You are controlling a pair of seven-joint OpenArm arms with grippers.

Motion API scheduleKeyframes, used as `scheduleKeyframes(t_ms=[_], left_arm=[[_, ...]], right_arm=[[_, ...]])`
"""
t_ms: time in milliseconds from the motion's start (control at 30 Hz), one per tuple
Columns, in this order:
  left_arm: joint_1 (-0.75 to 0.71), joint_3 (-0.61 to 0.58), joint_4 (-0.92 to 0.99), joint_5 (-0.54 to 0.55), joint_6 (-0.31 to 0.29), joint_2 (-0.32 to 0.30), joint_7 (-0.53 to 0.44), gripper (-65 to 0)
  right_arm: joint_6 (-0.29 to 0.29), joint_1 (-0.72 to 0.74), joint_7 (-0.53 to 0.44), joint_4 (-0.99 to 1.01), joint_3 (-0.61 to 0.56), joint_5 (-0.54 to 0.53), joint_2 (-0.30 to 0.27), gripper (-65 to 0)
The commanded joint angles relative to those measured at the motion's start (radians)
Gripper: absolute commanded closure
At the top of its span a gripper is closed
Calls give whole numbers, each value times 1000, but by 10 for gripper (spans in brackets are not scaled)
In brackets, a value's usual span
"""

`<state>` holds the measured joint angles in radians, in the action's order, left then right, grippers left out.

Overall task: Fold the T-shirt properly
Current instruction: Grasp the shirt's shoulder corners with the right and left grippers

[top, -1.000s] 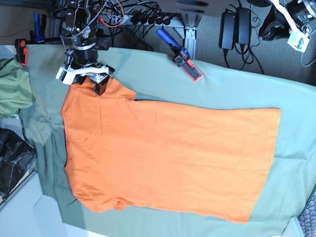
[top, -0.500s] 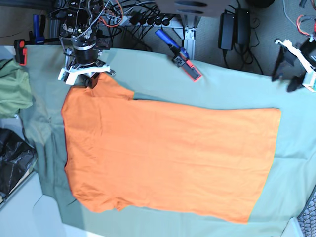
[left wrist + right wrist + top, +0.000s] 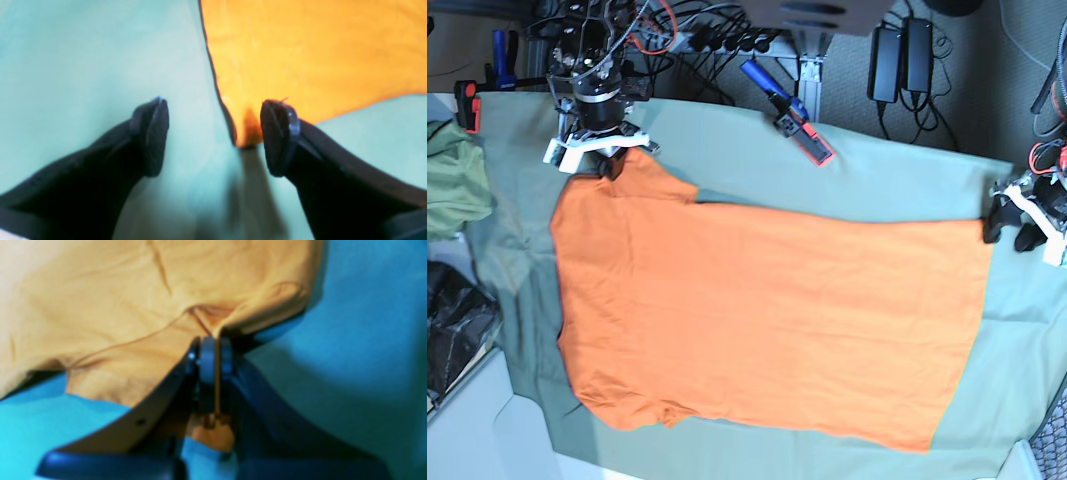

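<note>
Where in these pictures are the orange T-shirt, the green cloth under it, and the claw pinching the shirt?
T-shirt (image 3: 767, 320), base view, middle of its body.
green cloth (image 3: 907, 165), base view, bare stretch above the shirt.
right gripper (image 3: 215, 373), right wrist view, between its fingertips.

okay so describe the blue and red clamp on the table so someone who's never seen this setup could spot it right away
Find the pale green cloth covering the table, with the big orange T-shirt spread flat on it. Beyond the shirt, at the cloth's far edge, the clamp lies at a slant. Unlike the clamps at the far left corner, it has a blue handle and a flat red end resting on the cloth.
</note>
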<state>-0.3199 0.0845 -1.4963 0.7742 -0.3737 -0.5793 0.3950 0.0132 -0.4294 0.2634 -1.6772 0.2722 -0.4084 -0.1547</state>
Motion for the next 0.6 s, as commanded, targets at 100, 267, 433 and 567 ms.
scheduleKeyframes(t_ms=[100,267,433,567], left_arm=[[54,-38,30,46,-5,-1,22,-457],[50,-92,30,54,-8,33,63,-456],[50,-168,30,45,-13,48,66,-455],[48,-172,30,34,-12,50,65,-368]], right_arm=[[14,0,-19,-15,2,35,8,0],[14,0,-19,-15,2,35,25,0],[14,0,-19,-15,2,47,25,0],[14,0,-19,-15,2,74,25,0]])
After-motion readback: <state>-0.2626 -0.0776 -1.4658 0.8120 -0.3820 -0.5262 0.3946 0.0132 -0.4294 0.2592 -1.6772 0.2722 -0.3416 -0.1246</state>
